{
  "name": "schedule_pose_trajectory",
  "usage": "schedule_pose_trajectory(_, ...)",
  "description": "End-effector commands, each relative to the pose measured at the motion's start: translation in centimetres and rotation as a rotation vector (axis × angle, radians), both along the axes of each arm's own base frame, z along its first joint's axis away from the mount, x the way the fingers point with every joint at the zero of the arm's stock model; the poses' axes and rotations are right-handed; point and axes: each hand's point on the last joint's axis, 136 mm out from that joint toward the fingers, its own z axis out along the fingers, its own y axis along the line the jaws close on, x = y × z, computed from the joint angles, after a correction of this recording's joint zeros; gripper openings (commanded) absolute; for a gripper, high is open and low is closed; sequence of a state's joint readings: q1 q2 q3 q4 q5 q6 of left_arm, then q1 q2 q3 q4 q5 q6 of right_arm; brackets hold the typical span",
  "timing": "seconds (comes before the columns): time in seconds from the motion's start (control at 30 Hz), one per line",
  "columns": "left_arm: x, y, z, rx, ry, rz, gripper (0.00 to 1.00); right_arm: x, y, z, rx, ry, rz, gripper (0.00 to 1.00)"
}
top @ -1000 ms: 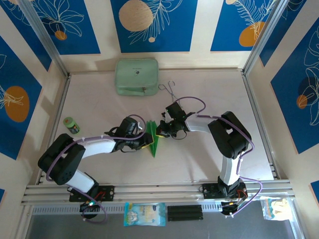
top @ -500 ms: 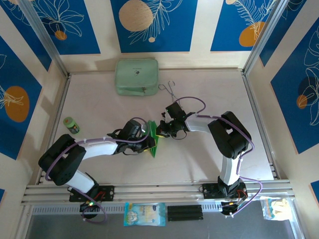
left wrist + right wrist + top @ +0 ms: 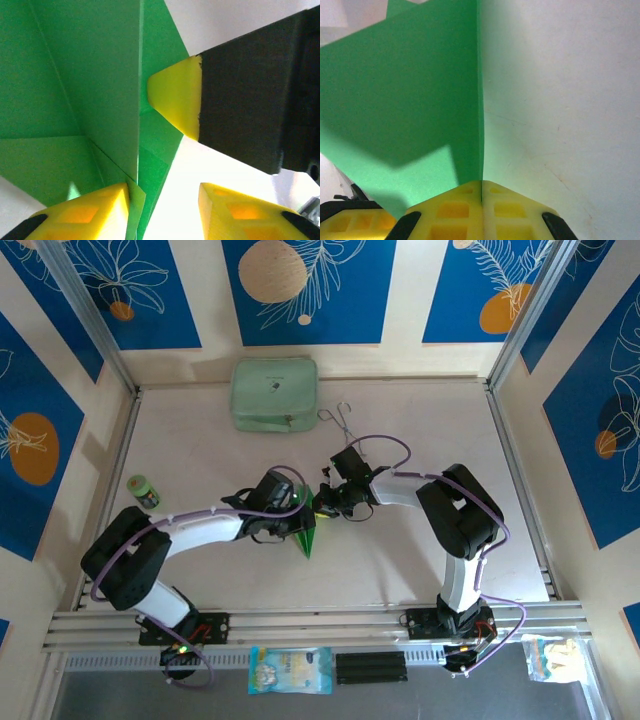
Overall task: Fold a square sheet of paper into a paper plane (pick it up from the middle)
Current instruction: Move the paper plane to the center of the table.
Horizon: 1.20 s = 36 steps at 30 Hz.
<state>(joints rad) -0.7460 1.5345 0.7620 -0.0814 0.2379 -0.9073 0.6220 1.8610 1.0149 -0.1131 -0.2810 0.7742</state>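
Left gripper (image 3: 297, 510) has slid right up to the paper plane (image 3: 308, 538), fingers apart; right gripper (image 3: 322, 506) stays clamped on its far end.

Paper plane (image 3: 85, 85), cropped in both wrist views

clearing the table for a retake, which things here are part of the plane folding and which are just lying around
In the job:
- green paper, creased
- right gripper, shut on its edge
- left gripper, open beside it

Lying about:
- mint case
- wire tongs
- small green can
- blue packet below the front rail
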Motion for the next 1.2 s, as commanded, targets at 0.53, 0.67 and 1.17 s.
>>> schedule_pose_trajectory(0.53,0.1,0.9,-2.0,0.231,0.015,-0.025,0.44,-0.2,0.6,0.5,0.016,0.011,0.020,0.05)
schedule_pose_trajectory(0.67,0.1,1.0,-2.0,0.249,0.014,-0.018,0.41,-0.2,0.6,0.5,0.016,0.011,0.019,0.05)
schedule_pose_trajectory(1.17,-0.1,0.4,-2.7,0.277,0.055,0.011,0.30,-0.3,0.6,0.8,0.032,0.008,0.021,0.07)
